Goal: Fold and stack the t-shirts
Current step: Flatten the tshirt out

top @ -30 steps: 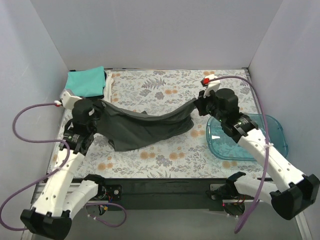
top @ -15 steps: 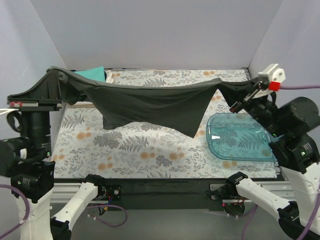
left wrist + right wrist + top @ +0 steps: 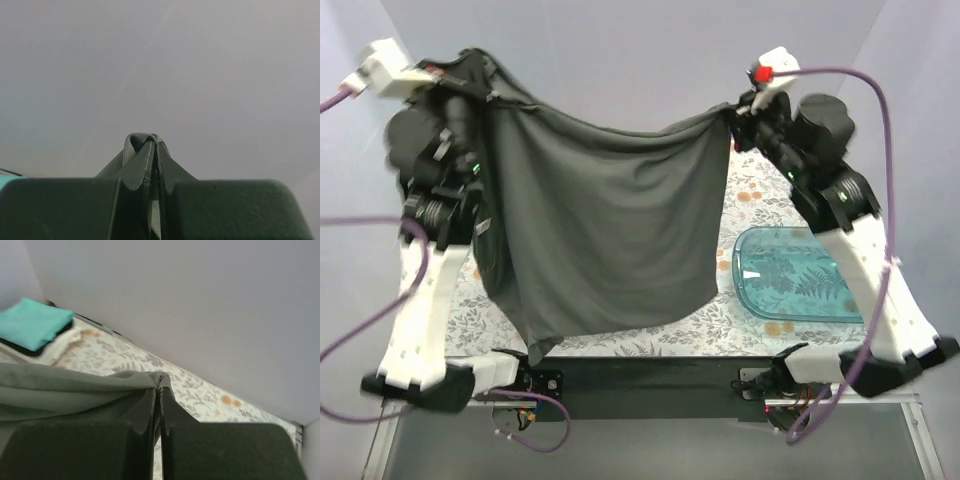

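The dark charcoal-grey t-shirt (image 3: 600,230) hangs spread in the air between both raised arms, its lower edge near the table's front. My left gripper (image 3: 470,62) is shut on its top left corner; in the left wrist view the fabric (image 3: 142,141) folds over the fingertips. My right gripper (image 3: 732,115) is shut on the top right corner; the fabric (image 3: 75,390) shows in the right wrist view. A folded teal shirt (image 3: 32,322) lies on a black one (image 3: 22,348) and a cream-white one (image 3: 62,347) at the table's far left corner.
A translucent blue-green plastic tub (image 3: 800,275) lies on the right of the floral tablecloth (image 3: 760,195). Pale walls enclose the table at the back and sides. Purple cables loop off both arms.
Both arms have lifted high, from lower in the air a second ago, and the grey shirt now hangs down full length instead of sagging in a low band.
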Robot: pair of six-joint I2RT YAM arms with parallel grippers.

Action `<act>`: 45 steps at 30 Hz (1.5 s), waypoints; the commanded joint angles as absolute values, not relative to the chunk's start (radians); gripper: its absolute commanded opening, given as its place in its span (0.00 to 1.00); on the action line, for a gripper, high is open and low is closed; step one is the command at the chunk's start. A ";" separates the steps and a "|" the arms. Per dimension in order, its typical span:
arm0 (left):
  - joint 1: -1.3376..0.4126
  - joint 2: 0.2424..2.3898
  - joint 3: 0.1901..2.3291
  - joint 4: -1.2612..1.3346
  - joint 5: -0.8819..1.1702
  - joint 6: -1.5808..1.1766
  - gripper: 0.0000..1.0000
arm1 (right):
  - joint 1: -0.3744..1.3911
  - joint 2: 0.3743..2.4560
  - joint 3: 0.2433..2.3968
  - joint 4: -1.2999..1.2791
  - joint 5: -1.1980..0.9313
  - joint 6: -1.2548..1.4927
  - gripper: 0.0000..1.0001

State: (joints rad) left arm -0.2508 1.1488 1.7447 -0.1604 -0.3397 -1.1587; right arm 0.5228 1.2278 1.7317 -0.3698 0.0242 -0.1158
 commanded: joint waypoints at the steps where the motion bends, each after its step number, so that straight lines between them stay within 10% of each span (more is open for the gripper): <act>1: -0.241 1.412 1.904 -0.150 -0.410 -1.065 0.00 | 0.399 1.380 1.917 -0.345 0.123 -0.156 0.01; 6: -0.215 1.524 2.137 -0.094 -0.304 -0.971 0.00 | 0.345 1.451 2.059 -0.291 0.032 -0.225 0.01; 15: -0.215 1.117 1.194 0.118 -0.311 -1.031 0.00 | 0.324 1.260 1.516 -0.195 0.021 -0.223 0.01; 27: -0.221 0.629 0.308 -0.303 -0.201 -1.867 0.11 | 0.325 1.143 0.680 -0.112 -0.405 0.127 0.02; 30: -0.222 0.571 0.305 -0.481 -0.212 -1.907 0.29 | 0.325 1.125 0.597 -0.138 -0.446 0.132 0.13; 33: -0.224 0.538 0.330 -0.535 -0.163 -1.907 0.50 | 0.328 1.097 0.575 -0.166 -0.477 0.141 0.58; 41: -0.224 0.505 0.527 -0.735 -0.198 -1.850 0.67 | 0.328 0.939 0.664 -0.253 -0.387 0.092 0.72; 45: -0.224 0.502 0.615 -0.773 -0.247 -1.829 0.83 | 0.328 0.920 0.730 -0.279 -0.367 0.097 0.95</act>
